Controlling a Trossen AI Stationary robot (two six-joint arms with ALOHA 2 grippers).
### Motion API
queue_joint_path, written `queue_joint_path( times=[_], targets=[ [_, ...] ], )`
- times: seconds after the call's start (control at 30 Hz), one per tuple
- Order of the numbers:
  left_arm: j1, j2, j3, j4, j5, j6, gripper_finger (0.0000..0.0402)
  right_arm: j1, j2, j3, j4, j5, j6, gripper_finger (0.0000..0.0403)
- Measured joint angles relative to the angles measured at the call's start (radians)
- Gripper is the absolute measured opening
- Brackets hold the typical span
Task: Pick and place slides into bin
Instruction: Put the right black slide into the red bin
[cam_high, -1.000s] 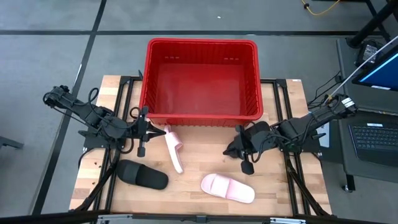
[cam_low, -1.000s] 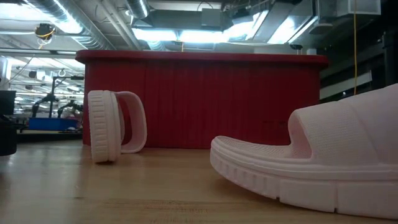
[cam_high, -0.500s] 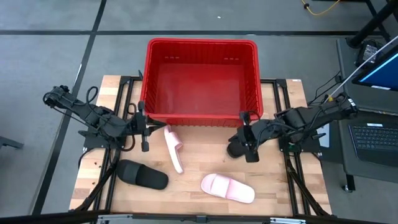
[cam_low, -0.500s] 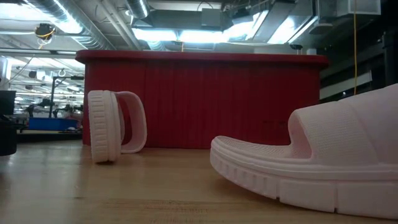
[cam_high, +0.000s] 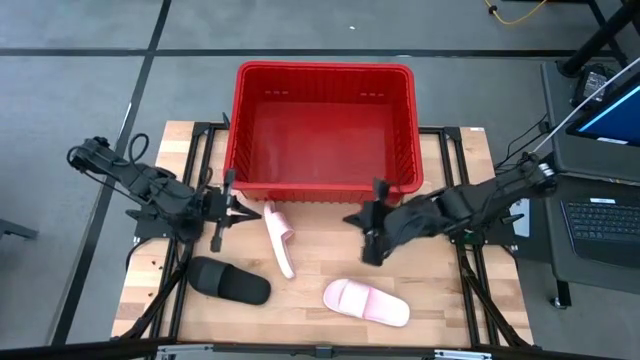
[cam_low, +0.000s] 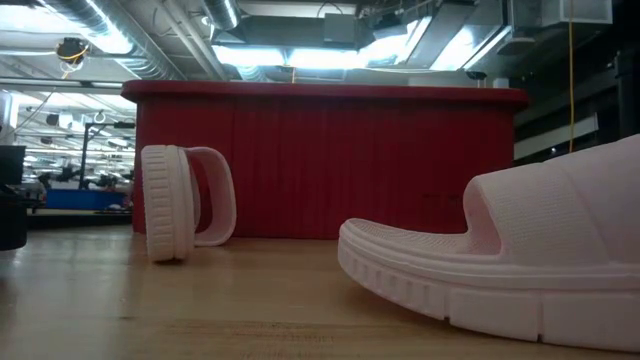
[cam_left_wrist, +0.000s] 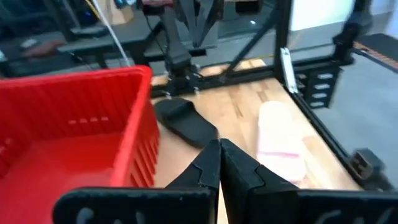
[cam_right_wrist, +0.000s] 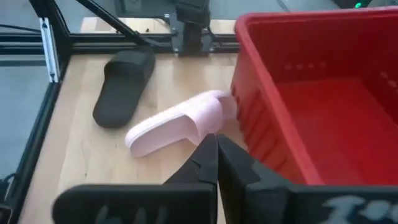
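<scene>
With the slotted red plastic bin (cam_high: 325, 130) empty, the clenched, empty right gripper (cam_high: 368, 232) is needing to open over the pale pink slide sandal (cam_high: 366, 302) just below it, while the clenched left gripper (cam_high: 236, 214) is waiting beside another on edge (cam_high: 279, 238).

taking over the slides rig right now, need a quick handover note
Left gripper: shut, empty, near the bin's front left corner.
Right gripper: shut, empty, near its front right corner.
Bin: nothing inside.
Slides, all on the table: black slide front left; pink slide on its edge before the bin; flat pink slide front centre; second black slide by the right arm.
Done: none placed. Left: all four.
</scene>
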Motion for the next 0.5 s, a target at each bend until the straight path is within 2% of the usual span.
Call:
queue_joint_path(
  times=[0.13, 0.33, 0.5],
  targets=[
    [0.000, -0.032, 0.000, -0.038, 0.068, -0.027, 0.0003, 0.026, 0.146, 0.174, -0.166, 0.001, 0.063, 0.0003],
    [0.000, -0.064, 0.000, -0.079, 0.174, -0.028, 0.0001, 0.074, 0.293, 0.446, -0.552, 0.006, 0.406, 0.0002],
    [0.000, -0.082, 0.000, -0.149, 0.189, -0.012, 0.0003, 0.104, 0.350, 0.574, -0.783, 0.021, 0.607, 0.0002]
  ],
)
